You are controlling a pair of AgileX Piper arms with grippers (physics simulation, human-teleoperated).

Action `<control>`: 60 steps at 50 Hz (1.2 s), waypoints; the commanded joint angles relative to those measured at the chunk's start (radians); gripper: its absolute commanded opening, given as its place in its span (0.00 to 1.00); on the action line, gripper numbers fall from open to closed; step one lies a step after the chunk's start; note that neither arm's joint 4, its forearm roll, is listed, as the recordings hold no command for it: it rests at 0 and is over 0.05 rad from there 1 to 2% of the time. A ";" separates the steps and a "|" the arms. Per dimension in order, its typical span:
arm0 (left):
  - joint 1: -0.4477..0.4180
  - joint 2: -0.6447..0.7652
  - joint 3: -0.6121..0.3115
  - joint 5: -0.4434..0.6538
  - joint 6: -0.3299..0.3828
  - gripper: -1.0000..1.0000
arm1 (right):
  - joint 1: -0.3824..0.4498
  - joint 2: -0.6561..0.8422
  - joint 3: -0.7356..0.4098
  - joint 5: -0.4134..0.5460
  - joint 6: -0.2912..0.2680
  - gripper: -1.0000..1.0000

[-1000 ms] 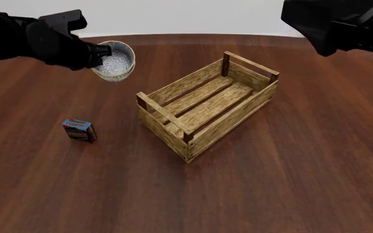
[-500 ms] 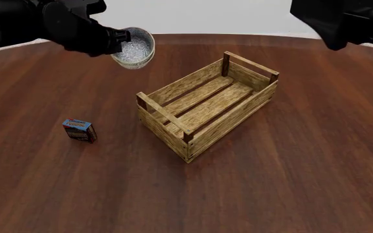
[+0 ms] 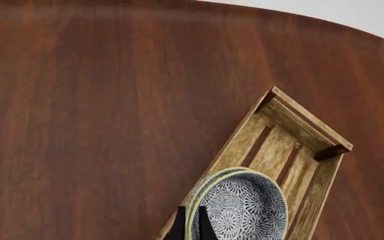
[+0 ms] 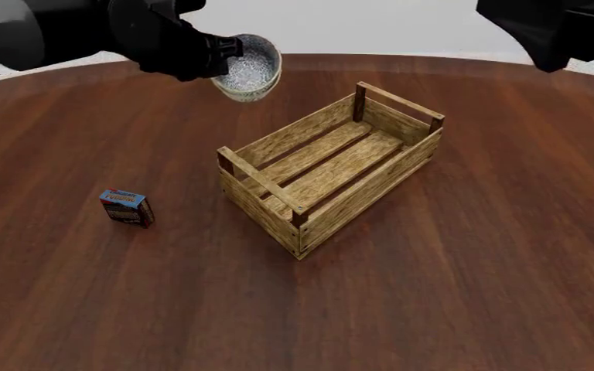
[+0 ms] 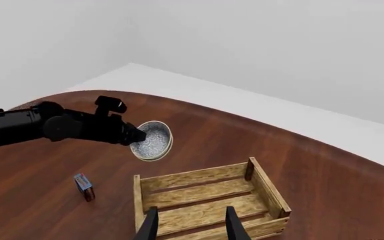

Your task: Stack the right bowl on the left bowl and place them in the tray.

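Since the earlier frames, the left gripper [image 4: 227, 56] has travelled rightward along the table's far edge, carrying the stacked bowls [image 4: 247, 66] closer to the tray [image 4: 330, 166]. The small blue-and-red box [image 4: 127, 207] and the tray have not shifted.

Left gripper: clamped on the rim of the stacked bowls. In the left wrist view, the two dark fingertips [image 3: 178, 227] pinch the rim, one on each side of the wall. Two nested rims show there, the inner bowl patterned grey and white, the outer rim pale green. The bowls [image 3: 239, 207] are held in the air, clear of the table [image 4: 503, 255], with their opening tilted toward the tray.

Position of the bowls: in the front view they hang near the far edge of the table, left of the tray's far end and well apart from it. In the left wrist view they overlap the tray's long side wall [image 3: 232, 145], but this is a line-of-sight overlap only.

Tray: rests on the table near its middle, set diagonally, one handle bar toward the near edge and one toward the far right.

Right gripper [image 5: 188, 227]: fingers spread with nothing between them, raised above the tray near the table's far right corner. In the front view only the dark arm body [image 4: 555, 27] shows.

Box: stands on the table toward the left edge, well apart from the tray.
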 commanded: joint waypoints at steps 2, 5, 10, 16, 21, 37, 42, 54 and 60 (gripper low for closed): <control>-0.050 0.057 -0.106 0.026 -0.017 0.00 | -0.017 -0.006 -0.005 0.004 0.001 1.00; -0.063 0.077 -0.136 0.040 -0.020 0.00 | -0.025 -0.006 -0.006 0.003 0.000 1.00; -0.083 0.108 -0.180 0.059 -0.022 0.00 | -0.030 -0.007 -0.008 0.005 0.001 1.00; -0.102 0.141 -0.220 0.072 -0.026 0.00 | -0.041 -0.006 -0.011 0.004 0.002 1.00; -0.121 0.170 -0.251 0.080 -0.039 0.00 | -0.056 -0.006 -0.013 0.003 0.004 1.00; -0.169 0.228 -0.299 0.091 -0.066 0.00 | -0.071 -0.012 -0.017 0.006 0.011 1.00; -0.177 0.254 -0.321 0.090 -0.076 0.00 | -0.074 -0.014 -0.018 0.007 0.014 1.00; -0.190 0.303 -0.334 0.077 -0.087 0.00 | -0.075 -0.016 -0.022 0.008 0.017 1.00; -0.196 0.321 -0.330 0.065 -0.090 0.00 | -0.074 -0.017 -0.023 0.009 0.018 1.00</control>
